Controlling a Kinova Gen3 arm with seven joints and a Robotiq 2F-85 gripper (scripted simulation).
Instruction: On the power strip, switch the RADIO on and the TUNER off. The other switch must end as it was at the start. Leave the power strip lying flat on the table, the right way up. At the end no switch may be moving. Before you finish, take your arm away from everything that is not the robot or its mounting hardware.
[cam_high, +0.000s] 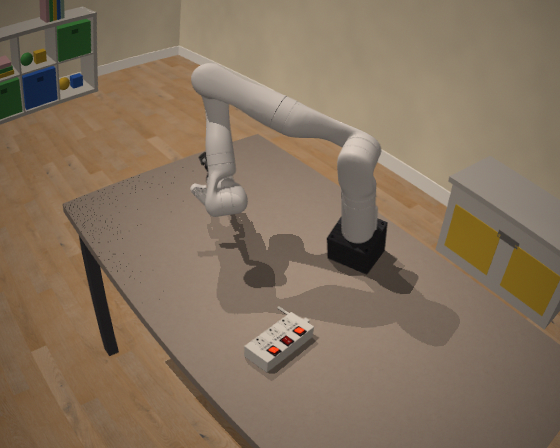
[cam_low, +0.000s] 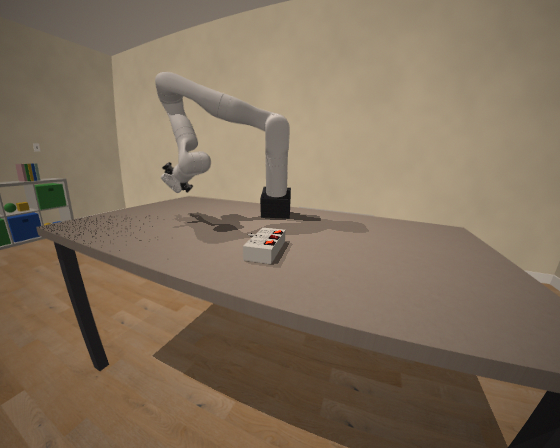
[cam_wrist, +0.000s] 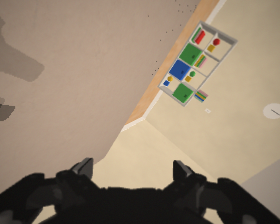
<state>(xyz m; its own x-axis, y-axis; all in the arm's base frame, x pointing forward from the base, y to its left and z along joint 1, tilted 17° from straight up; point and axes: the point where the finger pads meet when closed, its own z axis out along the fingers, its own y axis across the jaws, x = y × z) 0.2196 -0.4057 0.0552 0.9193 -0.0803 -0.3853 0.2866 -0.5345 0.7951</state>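
Observation:
A white power strip (cam_high: 279, 342) lies flat on the table near its front edge, the right way up. It has three red rocker switches in a row; the outer two glow brighter than the middle one. Its labels are too small to read. It also shows in the exterior view (cam_low: 264, 244). My gripper (cam_low: 175, 178) is open and empty. It hangs above the far left part of the table, well away from the strip, and is mostly hidden behind the wrist in the top view. In the wrist view its fingertips frame table, floor and wall, with no strip in sight.
The arm's black base (cam_high: 357, 245) stands on the table behind the strip. A shelf unit with coloured boxes (cam_high: 42, 62) stands on the floor far left. A grey cabinet with yellow doors (cam_high: 505, 240) stands to the right of the table.

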